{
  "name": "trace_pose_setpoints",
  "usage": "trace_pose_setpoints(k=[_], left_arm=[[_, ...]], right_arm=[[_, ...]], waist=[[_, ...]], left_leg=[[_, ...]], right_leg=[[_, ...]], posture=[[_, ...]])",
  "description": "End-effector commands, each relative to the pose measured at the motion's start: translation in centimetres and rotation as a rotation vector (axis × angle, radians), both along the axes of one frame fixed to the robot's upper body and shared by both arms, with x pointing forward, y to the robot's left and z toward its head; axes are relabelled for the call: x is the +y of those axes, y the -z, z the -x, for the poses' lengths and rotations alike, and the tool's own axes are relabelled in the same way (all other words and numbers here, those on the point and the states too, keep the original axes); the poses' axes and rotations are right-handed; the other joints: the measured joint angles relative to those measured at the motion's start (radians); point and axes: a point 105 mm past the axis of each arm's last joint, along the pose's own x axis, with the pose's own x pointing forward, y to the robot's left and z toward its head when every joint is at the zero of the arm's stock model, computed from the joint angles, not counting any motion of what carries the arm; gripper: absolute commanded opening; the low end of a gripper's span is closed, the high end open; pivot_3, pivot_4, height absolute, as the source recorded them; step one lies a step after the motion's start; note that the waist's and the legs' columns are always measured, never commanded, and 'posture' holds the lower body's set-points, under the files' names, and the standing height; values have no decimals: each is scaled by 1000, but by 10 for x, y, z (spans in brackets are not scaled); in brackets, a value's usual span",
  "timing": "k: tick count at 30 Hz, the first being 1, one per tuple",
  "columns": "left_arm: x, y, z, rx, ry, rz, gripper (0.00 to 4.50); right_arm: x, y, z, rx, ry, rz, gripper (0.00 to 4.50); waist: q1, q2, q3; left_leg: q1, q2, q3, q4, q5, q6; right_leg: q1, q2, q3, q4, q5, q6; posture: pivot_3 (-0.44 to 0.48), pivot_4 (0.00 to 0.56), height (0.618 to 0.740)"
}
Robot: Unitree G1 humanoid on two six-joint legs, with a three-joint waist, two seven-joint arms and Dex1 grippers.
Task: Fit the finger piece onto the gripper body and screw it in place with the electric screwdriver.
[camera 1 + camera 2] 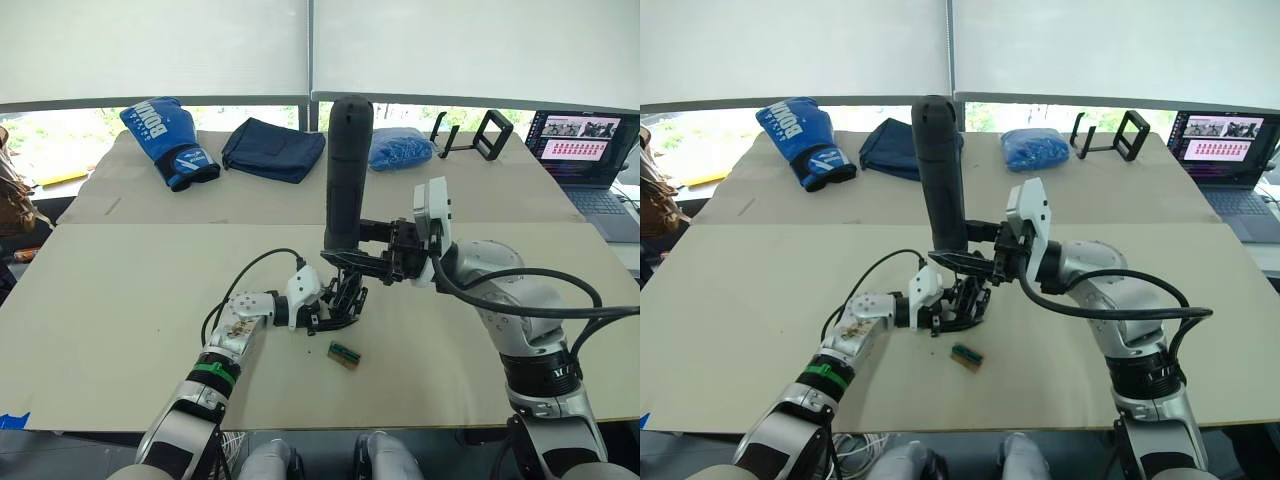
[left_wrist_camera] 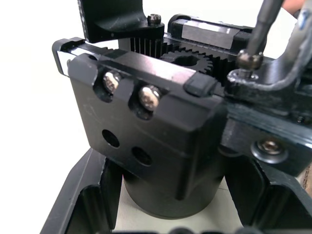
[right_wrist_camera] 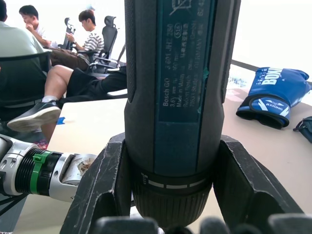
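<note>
Left eye view: one electric screwdriver (image 1: 347, 170), one gripper body (image 1: 338, 303).

In the right gripper: one screwdriver. On the table: one gripper body (image 1: 340, 300), one small green part (image 1: 344, 354), one boxing glove (image 1: 168, 140), one navy pouch (image 1: 274, 148), one blue bag (image 1: 400, 148), two black stands (image 1: 473, 134), one laptop (image 1: 584, 150).

a big tan table (image 1: 120, 300) holds the gripper body (image 1: 335, 300) near its middle, with a small green block (image 1: 344, 354) just beside it. at the far side lie a blue boxing glove (image 1: 168, 140), a dark blue cloth (image 1: 274, 149), a blue bag (image 1: 400, 148), black stands (image 1: 480, 132) and a laptop (image 1: 585, 150).
</note>
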Motion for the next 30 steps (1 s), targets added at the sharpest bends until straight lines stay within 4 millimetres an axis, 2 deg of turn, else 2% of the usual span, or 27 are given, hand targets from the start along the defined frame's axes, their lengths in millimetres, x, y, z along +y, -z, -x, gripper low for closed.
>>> trace_pose_setpoints(k=[1,15,30], left_arm=[[-1,-1,-3,0,-8,4,2399],[0,2,-1,8,-6,0,2399],[-1,3,2,14,4,-2,2399]], right_arm=[[-2,32,-4,148,29,64,1907],[12,45,6,119,3,104,1907],[-3,44,-19,111,95,94,1907]], waist=[[0,0,-1],[0,-1,-4],[-1,-3,-6]], left_leg=[[0,0,0,0,0,0],[1,0,-1,-1,-1,1],[2,1,-1,-1,-1,2]], right_leg=[[0,0,0,0,0,0],[1,-1,0,-1,0,0],[1,-2,0,-1,0,0]], posture=[[0,150,740],[0,150,740],[0,150,740]])
